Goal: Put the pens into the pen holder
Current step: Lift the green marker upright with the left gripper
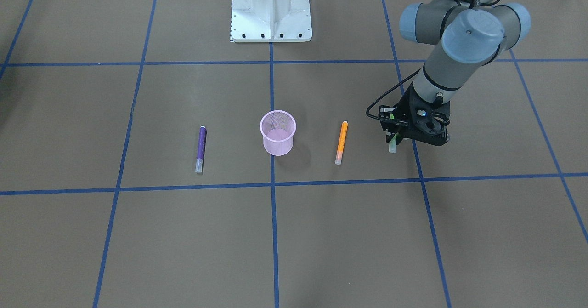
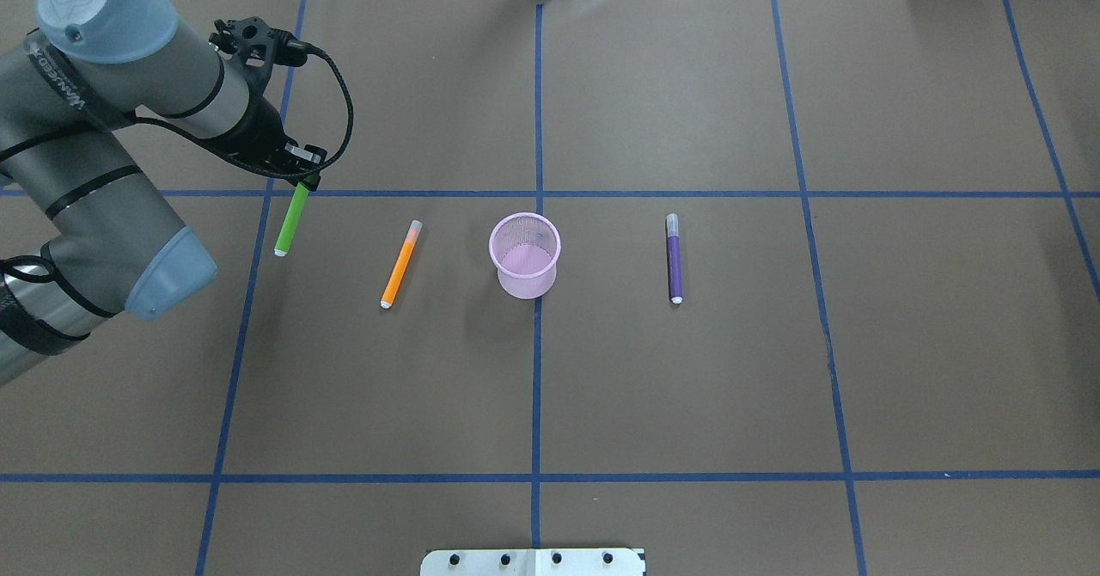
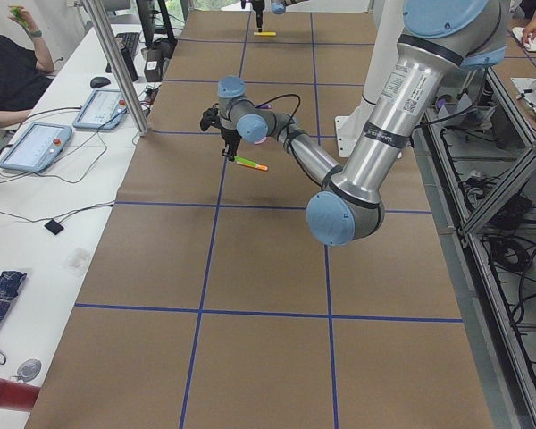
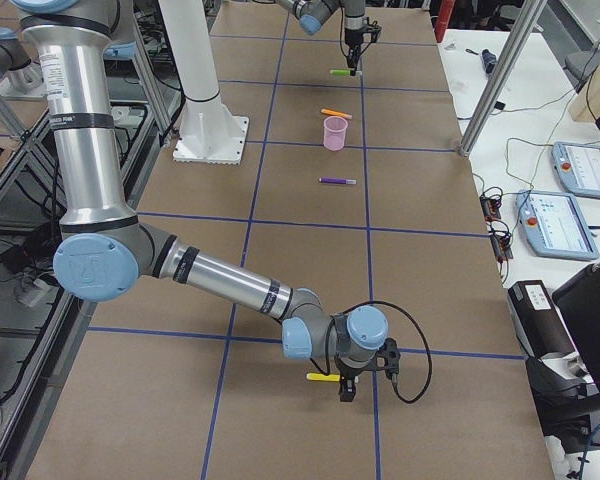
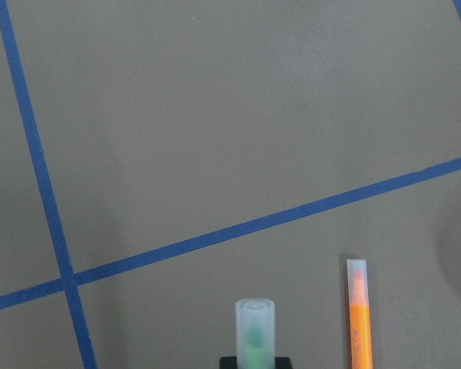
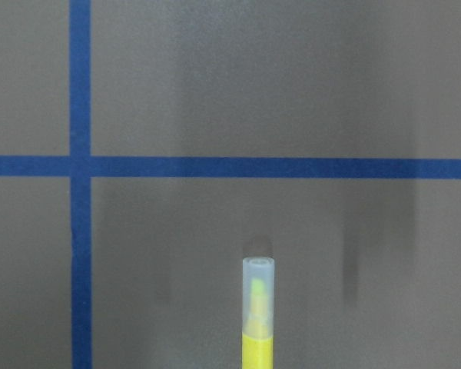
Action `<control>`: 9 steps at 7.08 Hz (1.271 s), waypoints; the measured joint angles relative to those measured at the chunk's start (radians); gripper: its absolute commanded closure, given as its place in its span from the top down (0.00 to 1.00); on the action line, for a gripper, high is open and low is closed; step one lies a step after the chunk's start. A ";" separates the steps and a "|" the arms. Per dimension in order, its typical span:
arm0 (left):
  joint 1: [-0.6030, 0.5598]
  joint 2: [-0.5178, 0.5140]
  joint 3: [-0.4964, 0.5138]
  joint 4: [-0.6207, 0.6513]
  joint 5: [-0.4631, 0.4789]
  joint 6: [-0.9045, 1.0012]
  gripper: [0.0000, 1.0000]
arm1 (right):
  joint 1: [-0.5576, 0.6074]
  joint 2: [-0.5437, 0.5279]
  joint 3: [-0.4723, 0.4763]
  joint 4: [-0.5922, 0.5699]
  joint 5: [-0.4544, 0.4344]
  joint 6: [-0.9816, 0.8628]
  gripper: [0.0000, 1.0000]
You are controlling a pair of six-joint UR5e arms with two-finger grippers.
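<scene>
No pen is in the pink cup (image 2: 526, 282) at mid-tabletop yet. My left gripper (image 2: 305, 182) is clamped on the green pen (image 2: 290, 223) toward the left end, and the orange pen (image 2: 400, 264) lies flat between it and the cup, with the purple pen (image 2: 675, 258) beyond. The right gripper (image 4: 348, 388) is at the yellow pen (image 4: 322, 377) near the right end; it is still open.

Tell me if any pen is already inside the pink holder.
No, the pink holder is empty; orange pen and purple pen lie beside it.
</scene>
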State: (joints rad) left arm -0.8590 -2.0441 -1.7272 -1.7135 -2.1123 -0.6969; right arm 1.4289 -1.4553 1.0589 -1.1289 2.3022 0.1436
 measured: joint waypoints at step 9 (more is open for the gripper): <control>-0.002 -0.019 0.010 0.001 0.000 0.000 0.00 | -0.019 0.017 -0.046 0.000 -0.004 -0.001 0.53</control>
State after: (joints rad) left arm -0.8605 -2.0626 -1.7169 -1.7120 -2.1123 -0.6967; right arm 1.4097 -1.4388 1.0125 -1.1290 2.2979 0.1428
